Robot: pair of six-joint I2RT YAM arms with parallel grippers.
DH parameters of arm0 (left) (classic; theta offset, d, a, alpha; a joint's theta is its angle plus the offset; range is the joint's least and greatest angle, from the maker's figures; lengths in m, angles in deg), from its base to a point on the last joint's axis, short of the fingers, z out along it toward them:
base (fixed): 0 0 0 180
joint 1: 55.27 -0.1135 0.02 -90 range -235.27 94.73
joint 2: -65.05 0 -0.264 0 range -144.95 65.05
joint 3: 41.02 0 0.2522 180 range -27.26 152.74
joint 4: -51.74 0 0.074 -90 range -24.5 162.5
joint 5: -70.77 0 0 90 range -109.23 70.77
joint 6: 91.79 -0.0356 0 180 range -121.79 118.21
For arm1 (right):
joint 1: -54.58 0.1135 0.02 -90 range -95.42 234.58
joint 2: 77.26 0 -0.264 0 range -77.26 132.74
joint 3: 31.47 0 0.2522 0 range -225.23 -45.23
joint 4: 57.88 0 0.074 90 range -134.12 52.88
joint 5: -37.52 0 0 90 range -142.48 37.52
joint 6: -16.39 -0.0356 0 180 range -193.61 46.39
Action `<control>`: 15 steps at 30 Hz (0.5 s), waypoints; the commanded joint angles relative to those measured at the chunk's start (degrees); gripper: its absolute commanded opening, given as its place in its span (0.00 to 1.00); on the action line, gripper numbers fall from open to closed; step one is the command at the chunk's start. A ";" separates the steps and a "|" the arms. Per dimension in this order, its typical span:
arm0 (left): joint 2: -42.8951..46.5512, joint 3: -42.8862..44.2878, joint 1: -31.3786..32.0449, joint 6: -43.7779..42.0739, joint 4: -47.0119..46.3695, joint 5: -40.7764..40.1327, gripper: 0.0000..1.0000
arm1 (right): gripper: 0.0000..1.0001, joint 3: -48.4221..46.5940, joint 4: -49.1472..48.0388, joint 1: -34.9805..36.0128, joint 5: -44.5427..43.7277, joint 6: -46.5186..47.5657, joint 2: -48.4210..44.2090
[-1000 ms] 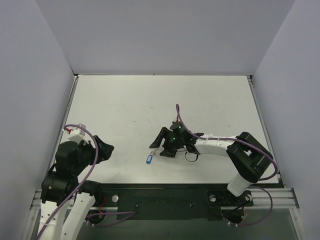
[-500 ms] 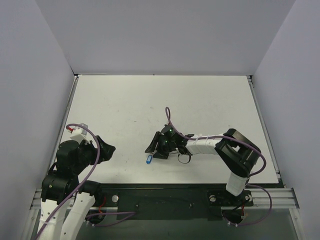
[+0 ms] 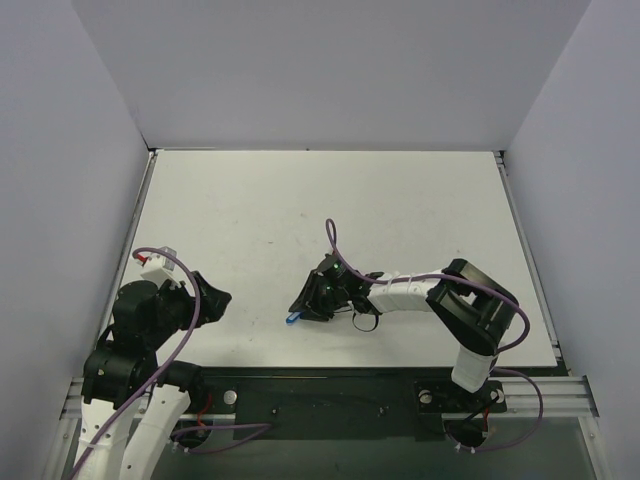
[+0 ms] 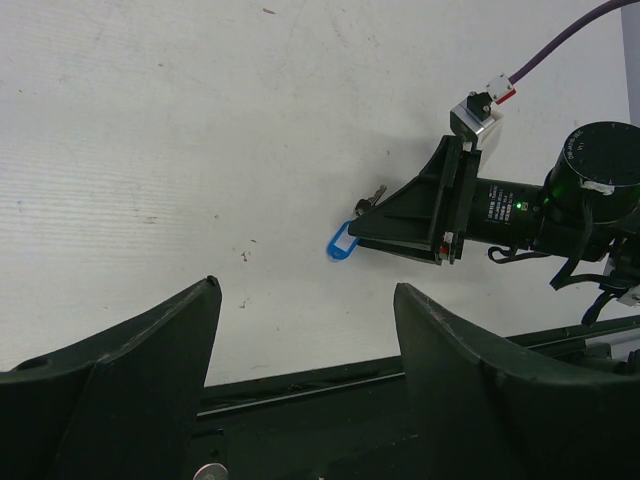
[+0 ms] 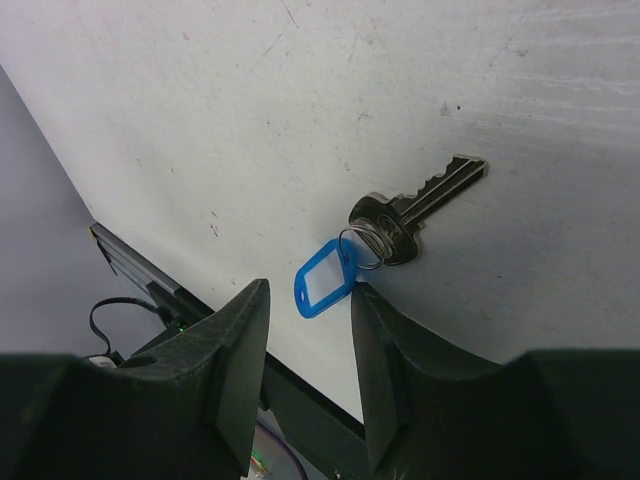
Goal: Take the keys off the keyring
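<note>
The silver key (image 5: 420,205) lies flat on the white table, its head threaded on the thin metal keyring (image 5: 365,243) with the blue oblong tag (image 5: 325,278). My right gripper (image 5: 310,290) is open and low over the table. The tag sits between its fingertips, and the right finger touches the tag's edge. In the top view the right gripper (image 3: 300,310) covers the key, and only the tag's tip (image 3: 291,320) shows. My left gripper (image 4: 305,290) is open and empty, well to the left (image 3: 212,298). Its view shows the tag (image 4: 342,241) and the key (image 4: 375,196).
The table's near edge with a black metal rail (image 3: 330,385) runs just below the tag. Grey walls enclose the table on the left, back and right. A purple cable (image 3: 335,245) loops above the right wrist.
My right gripper has moved left and down onto the blue tag, which now sits between its fingertips. The left arm has hardly moved.
</note>
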 commanded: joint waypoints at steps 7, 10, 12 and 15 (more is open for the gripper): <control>0.53 0.50 0.62 -0.42 -1.51 0.27 0.80 | 0.31 0.42 -0.78 0.36 -2.38 -2.56 1.07; 0.71 0.58 0.54 -0.51 -1.51 0.27 0.80 | 0.30 0.34 -0.61 0.44 -2.38 -3.00 1.77; 0.79 0.41 0.62 -0.51 -1.51 0.18 0.80 | 0.28 0.34 -0.34 0.36 -2.56 -3.44 2.21; 0.97 0.50 0.54 -0.42 -1.51 0.27 0.80 | 0.24 0.25 -0.43 0.44 -2.56 -3.71 2.83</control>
